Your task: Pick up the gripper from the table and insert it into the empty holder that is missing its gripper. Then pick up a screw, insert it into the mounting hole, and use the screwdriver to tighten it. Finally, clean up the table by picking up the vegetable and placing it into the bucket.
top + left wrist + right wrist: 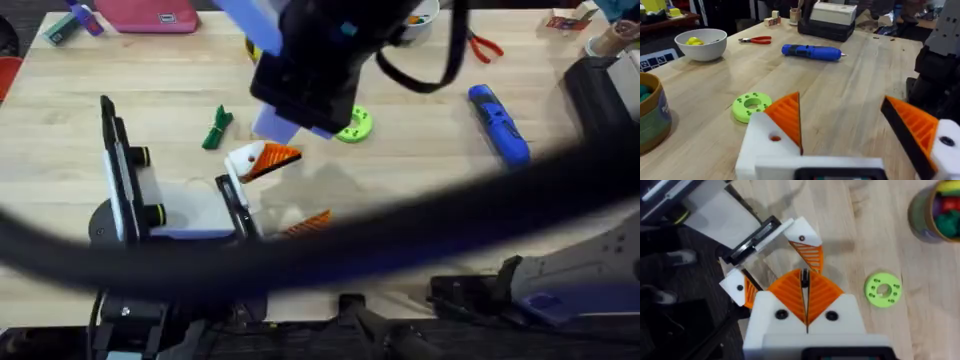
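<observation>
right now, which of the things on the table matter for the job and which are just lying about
For the job: screwdriver, vegetable, bucket.
Lying about: green disc, red pliers, white bowl.

Right gripper (pixel 805 294) closed above left gripper (pixel 777 267)

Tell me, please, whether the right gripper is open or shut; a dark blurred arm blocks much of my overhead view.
Observer: The right gripper is fully shut, as the right wrist view shows.
Operator: Thanks. Do both white plastic jaw tips of the stationary black arm carry orange ribbed wedges?
Observer: Yes, each tip bears one in the right wrist view.
Operator: And the left gripper?
Observer: The left gripper is open, with the flat bright green round disc with holes on the table ahead of it.
</observation>
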Controlling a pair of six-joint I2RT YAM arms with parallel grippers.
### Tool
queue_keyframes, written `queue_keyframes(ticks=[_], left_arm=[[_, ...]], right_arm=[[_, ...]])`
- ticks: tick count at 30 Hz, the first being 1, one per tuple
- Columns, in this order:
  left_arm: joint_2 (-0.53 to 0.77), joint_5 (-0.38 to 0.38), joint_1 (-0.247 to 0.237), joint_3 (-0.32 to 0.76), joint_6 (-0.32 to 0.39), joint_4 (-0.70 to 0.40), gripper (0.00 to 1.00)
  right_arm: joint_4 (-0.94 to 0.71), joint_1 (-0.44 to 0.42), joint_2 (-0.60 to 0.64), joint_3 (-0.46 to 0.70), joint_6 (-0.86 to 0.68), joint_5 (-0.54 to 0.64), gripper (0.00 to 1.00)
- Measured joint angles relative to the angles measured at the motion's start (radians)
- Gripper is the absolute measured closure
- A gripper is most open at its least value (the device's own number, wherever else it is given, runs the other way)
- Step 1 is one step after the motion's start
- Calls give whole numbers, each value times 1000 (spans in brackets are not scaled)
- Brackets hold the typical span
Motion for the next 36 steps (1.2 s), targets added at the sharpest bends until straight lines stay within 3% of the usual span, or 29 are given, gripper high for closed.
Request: queue_keyframes(ticks=[15, 36], left_arm=[[0, 1, 0, 0, 0, 0, 13], [0, 1, 0, 0, 0, 0, 13]], right_arm=[[51, 8, 67, 0, -196, -82, 995], [43, 10, 152, 0, -220, -86, 995]])
